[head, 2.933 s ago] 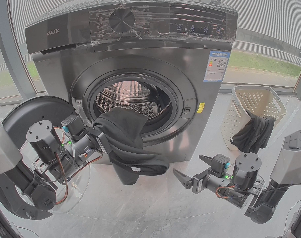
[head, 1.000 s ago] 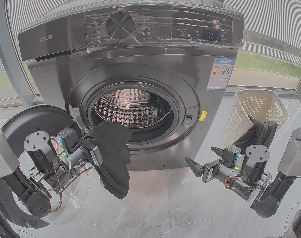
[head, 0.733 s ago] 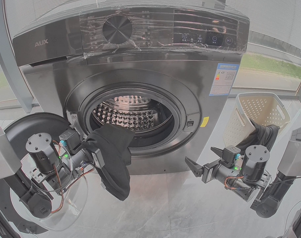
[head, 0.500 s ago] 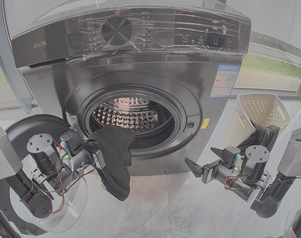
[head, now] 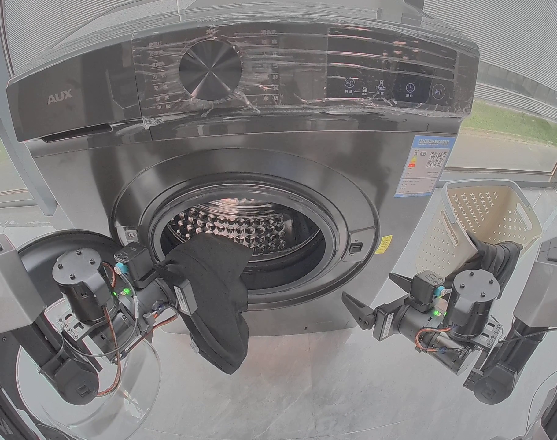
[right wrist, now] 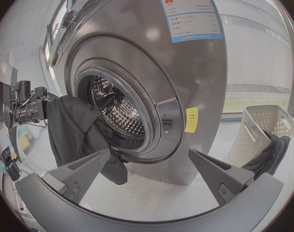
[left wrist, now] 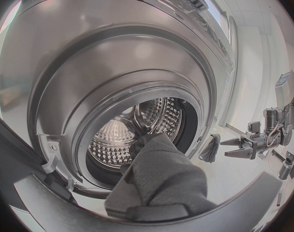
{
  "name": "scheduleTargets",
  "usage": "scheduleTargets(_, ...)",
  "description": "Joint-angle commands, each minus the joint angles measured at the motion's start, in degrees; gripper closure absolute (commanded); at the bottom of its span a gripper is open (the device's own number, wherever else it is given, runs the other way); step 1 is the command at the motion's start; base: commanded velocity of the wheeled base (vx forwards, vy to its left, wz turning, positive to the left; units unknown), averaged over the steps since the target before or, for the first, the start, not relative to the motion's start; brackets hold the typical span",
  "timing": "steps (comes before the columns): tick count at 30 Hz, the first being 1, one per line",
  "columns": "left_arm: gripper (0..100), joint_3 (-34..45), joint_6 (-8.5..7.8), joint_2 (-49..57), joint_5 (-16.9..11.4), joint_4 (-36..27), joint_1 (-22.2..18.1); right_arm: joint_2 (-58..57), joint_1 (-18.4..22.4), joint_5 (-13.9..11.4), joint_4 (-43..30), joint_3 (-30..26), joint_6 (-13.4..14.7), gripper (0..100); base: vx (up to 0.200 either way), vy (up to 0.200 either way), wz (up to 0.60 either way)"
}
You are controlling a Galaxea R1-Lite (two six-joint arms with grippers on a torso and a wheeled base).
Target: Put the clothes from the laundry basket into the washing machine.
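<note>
Dark garment (head: 217, 300): soft, limp, light knit. No stiffness, so it sags wherever unsupported. Posn: top end is held in front of the drum opening (head: 248, 233); the bulk hangs outside, down the front of the washing machine (head: 278, 135).

Left gripper (head: 187, 294): closed on a bunched fold near the garment's upper part, cloth draped over it.

Judgement: low slip risk at a thick gather, so grip there. The trailing end may snag on the door seal; feed it in last.

Right gripper (head: 367, 288): spread wide, empty, low in front of the machine.

Second garment (head: 495, 258) hangs over the rim of the laundry basket (head: 434, 245), right of the machine. Door (head: 40, 258) is open at left.
</note>
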State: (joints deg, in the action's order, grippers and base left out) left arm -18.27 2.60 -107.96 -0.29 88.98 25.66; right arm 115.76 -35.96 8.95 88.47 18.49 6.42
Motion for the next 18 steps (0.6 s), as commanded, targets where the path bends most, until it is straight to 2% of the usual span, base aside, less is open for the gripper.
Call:
scheduleTargets(1,100,0.2,0.04,-0.1,-0.1,0.4,0.2,0.1,-0.1,0.0,0.0,-0.1,0.0,0,0.000,0.000,0.00)
scheduleTargets(6,100,0.1,0.04,-0.1,0.0,0.4,0.4,0.1,-0.1,-0.1,0.0,-0.1,0.0,0,0.000,0.000,0.00)
scheduleTargets(9,100,0.1,0.04,-0.4,0.0,0.4,0.4,0.2,-0.1,-0.1,0.0,-0.1,0.0,0,0.200,0.000,0.00)
scheduleTargets(18,100,0.3,0.13,-0.6,0.1,0.5,1.1,0.1,-0.1,-0.1,0.0,-0.2,0.0,0,0.000,0.000,0.00)
